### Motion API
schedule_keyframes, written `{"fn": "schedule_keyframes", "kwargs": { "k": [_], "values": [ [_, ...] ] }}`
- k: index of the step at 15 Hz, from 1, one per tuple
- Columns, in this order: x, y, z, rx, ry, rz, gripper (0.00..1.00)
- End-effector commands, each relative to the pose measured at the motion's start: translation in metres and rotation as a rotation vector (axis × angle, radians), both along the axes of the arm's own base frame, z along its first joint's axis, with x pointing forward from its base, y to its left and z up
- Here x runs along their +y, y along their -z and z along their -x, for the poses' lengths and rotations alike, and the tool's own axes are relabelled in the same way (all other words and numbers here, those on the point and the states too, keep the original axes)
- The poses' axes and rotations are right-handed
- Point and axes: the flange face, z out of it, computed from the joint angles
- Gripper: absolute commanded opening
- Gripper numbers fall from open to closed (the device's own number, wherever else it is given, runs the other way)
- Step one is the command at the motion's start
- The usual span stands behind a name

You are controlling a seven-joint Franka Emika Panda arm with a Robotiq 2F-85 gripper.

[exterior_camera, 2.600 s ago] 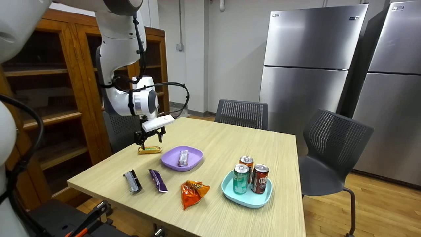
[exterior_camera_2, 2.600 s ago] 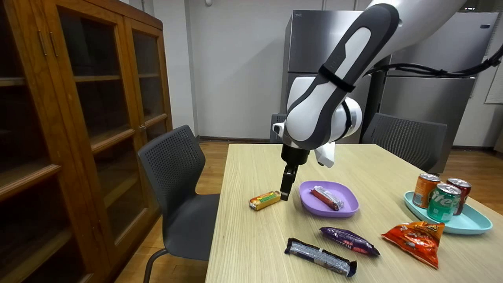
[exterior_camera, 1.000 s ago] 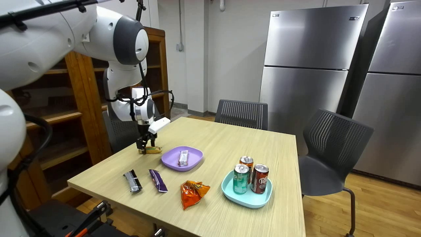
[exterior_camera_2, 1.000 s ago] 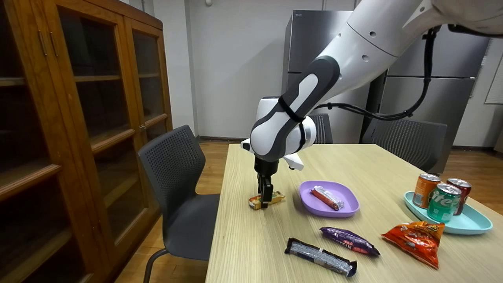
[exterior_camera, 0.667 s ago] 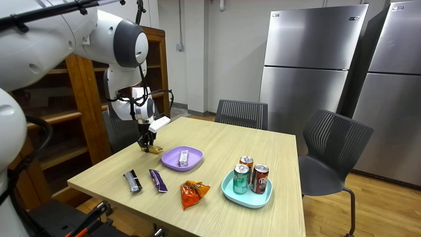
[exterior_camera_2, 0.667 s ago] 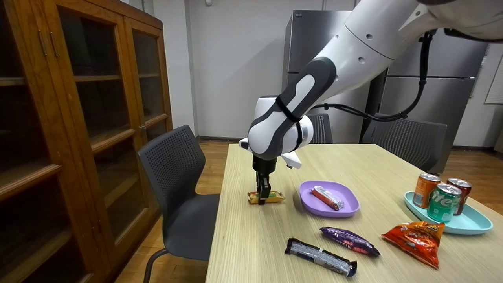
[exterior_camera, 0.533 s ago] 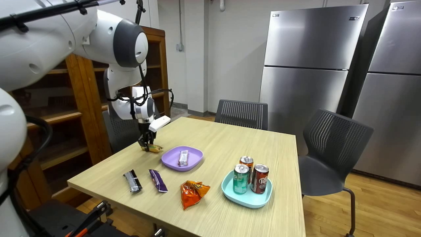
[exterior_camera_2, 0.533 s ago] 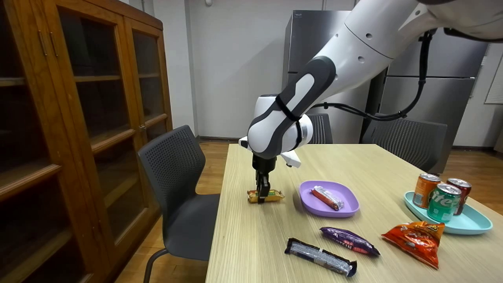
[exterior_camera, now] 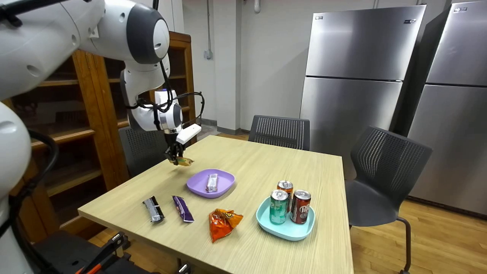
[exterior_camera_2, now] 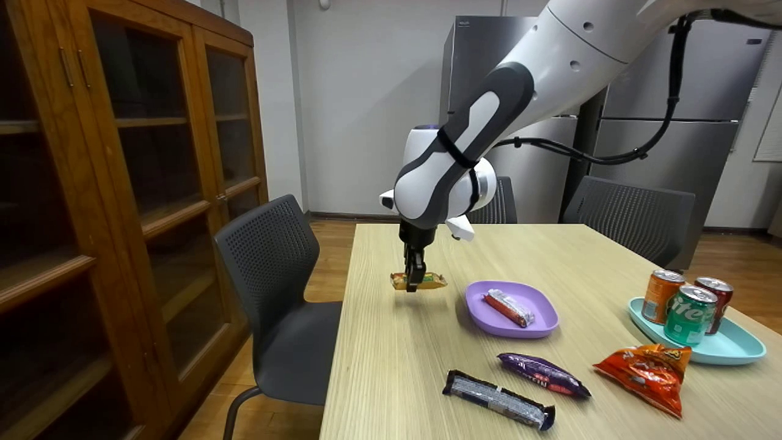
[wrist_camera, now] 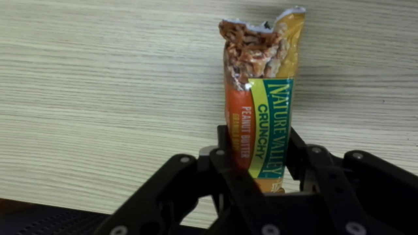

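Close by the hand [wrist_camera: 259, 147], tight around a granola bar [wrist_camera: 261, 101], a purple plate [exterior_camera_2: 537, 300] with a snack [exterior_camera_2: 508, 307].

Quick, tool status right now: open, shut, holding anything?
Tool: closed on the Nature Valley granola bar, gripping it by its long sides; the bar appears to be off the table.

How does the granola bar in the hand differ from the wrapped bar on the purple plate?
The granola bar is held by the hand above the table; the wrapped bar lies on the purple plate.
The granola bar shows golden, green and orange-red colours; the wrapped bar looks red and silvery.
Both are narrow, packaged bars.
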Motion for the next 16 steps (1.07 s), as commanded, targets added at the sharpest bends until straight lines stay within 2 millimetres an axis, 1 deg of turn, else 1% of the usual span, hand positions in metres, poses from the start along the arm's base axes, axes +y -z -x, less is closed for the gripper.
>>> {"fn": "schedule_keyframes", "kwargs": {
  "k": [1, 5, 8, 11, 14, 16],
  "values": [
    [-0.025, -0.026, 0.01, -0.03, 0.077, 0.009, 0.16],
    [-0.06, -0.034, 0.016, -0.032, 0.188, 0.006, 0.16],
    [-0.09, -0.032, 0.023, -0.021, 0.258, 0.0, 0.16],
    [-0.118, -0.027, 0.029, -0.013, 0.319, -0.009, 0.16],
    [-0.146, -0.016, 0.035, -0.004, 0.378, -0.032, 0.16],
    [-0.161, -0.01, 0.039, -0.004, 0.413, -0.045, 0.16]
  ]
}}
